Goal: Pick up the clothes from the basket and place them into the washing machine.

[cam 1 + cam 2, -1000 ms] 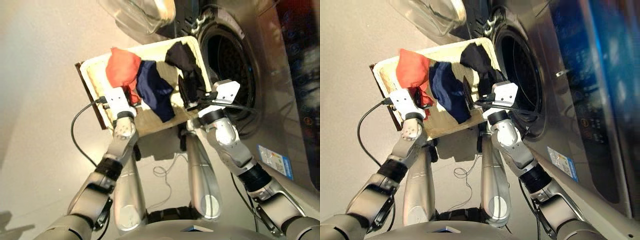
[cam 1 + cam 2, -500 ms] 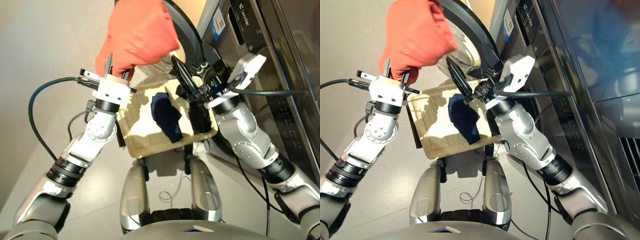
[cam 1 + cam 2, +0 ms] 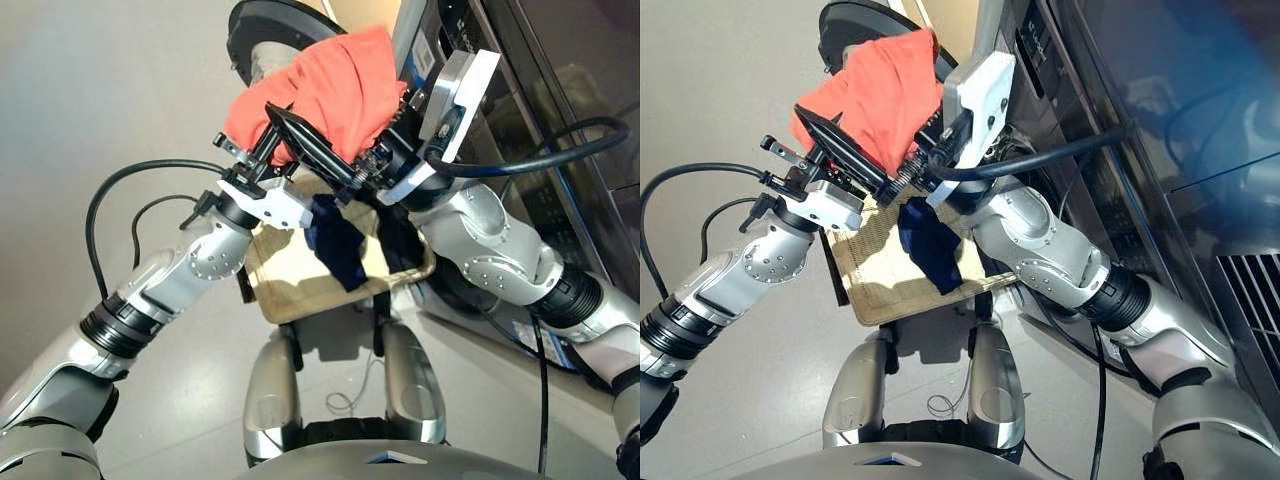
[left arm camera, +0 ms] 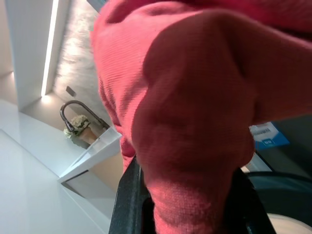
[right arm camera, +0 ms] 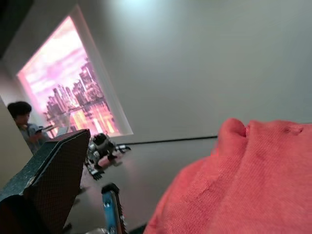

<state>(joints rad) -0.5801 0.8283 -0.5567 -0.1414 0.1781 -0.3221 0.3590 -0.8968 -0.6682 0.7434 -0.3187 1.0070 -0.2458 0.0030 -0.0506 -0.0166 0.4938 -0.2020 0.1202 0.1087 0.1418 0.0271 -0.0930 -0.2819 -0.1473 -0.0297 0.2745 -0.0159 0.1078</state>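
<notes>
No legible text. White label (image 3: 424,62) on the washing machine (image 3: 500,120) front, upper centre of the left eye view: print too small to read. Blue-and-white sticker (image 4: 266,135), right edge of the left wrist view: unreadable too.

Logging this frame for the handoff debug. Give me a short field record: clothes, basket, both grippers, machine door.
coral garment: lifted above the basket, held up by the left gripper
left gripper: shut on the coral garment, per the left wrist view
right gripper: raised beside the coral garment, fingers apart, holding nothing
navy garment: lying in the basket
black garment: in the basket, largely hidden by the right arm
basket: by the washing machine
washing machine door: open
</notes>
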